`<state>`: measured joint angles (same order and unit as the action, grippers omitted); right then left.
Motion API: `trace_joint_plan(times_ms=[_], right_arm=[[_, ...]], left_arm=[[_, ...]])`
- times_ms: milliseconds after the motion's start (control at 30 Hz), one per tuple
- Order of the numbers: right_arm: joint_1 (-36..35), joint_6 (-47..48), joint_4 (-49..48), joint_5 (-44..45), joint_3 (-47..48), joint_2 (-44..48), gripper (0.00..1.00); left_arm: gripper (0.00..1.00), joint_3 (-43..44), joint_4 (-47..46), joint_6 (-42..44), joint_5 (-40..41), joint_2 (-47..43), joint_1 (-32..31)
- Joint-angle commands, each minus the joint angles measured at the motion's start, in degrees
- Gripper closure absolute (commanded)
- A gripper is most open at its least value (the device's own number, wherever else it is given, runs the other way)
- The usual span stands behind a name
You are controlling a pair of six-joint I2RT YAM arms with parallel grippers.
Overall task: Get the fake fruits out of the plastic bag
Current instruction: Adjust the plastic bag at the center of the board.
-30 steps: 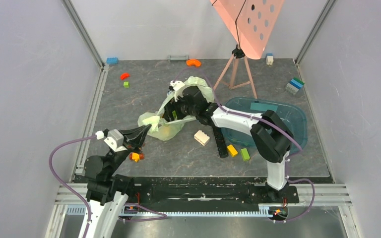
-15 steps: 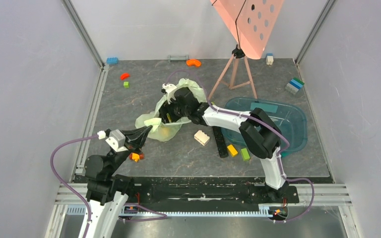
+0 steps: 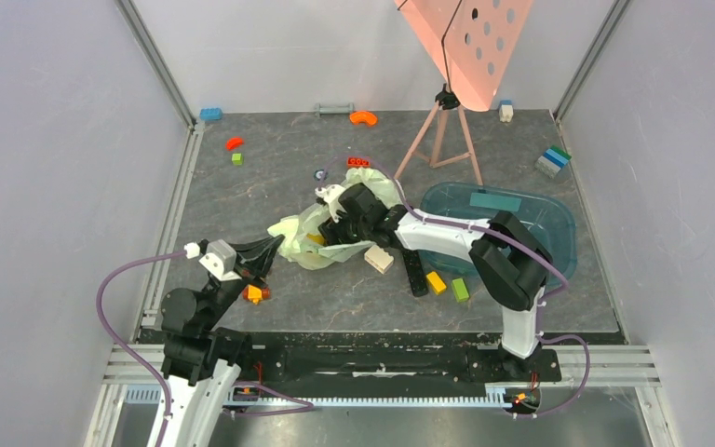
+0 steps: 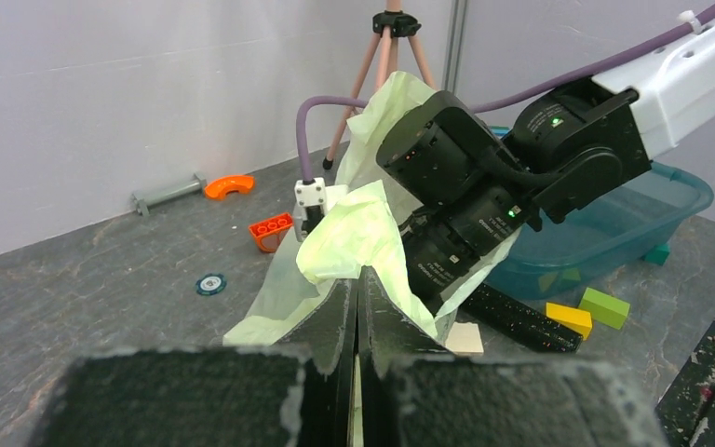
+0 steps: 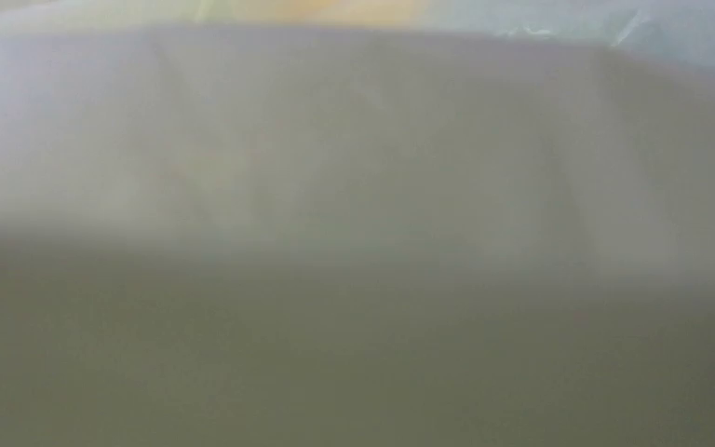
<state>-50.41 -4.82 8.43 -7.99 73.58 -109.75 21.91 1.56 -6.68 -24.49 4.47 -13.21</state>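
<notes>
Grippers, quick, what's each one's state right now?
Left gripper: shut on the plastic bag, pinching its edge.
Right gripper: buried in the plastic bag, fingers hidden; cannot tell.

White link shells, black joint housings and a purple cable (image 3: 102,289) on each arm; the left claw (image 4: 355,279) is black; the right wrist (image 4: 484,186) shows what seem green LEDs.

Nothing legible anywhere right now. There's faint pale print on the black cylindrical motor housing (image 4: 456,251) of the right arm, too small to read. The right wrist view shows only the blurred thin translucent pale-green plastic bag (image 5: 354,233) and a yellow-orange patch at the top edge.
</notes>
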Motion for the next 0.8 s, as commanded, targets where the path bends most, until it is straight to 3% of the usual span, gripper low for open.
trace_joint_plan(times_ms=[0, 333, 767], right_arm=[[-0.8, 3.4, 9.1, 3.6, 1.4, 2.5, 0.35], [-0.7, -3.8, -6.8, 1.4, 1.1, 7.1, 0.22], [-0.8, -10.4, -12.6, -1.6, 10.0, -4.0, 0.21]], left_arm=[[0.98, 0.8, 0.0, 3.5, 1.6, -0.4, 0.2], [0.98, 0.3, -0.3, 3.2, 0.5, -0.5, 0.2], [0.98, 0.1, 0.1, 3.5, 0.6, -0.2, 0.2]])
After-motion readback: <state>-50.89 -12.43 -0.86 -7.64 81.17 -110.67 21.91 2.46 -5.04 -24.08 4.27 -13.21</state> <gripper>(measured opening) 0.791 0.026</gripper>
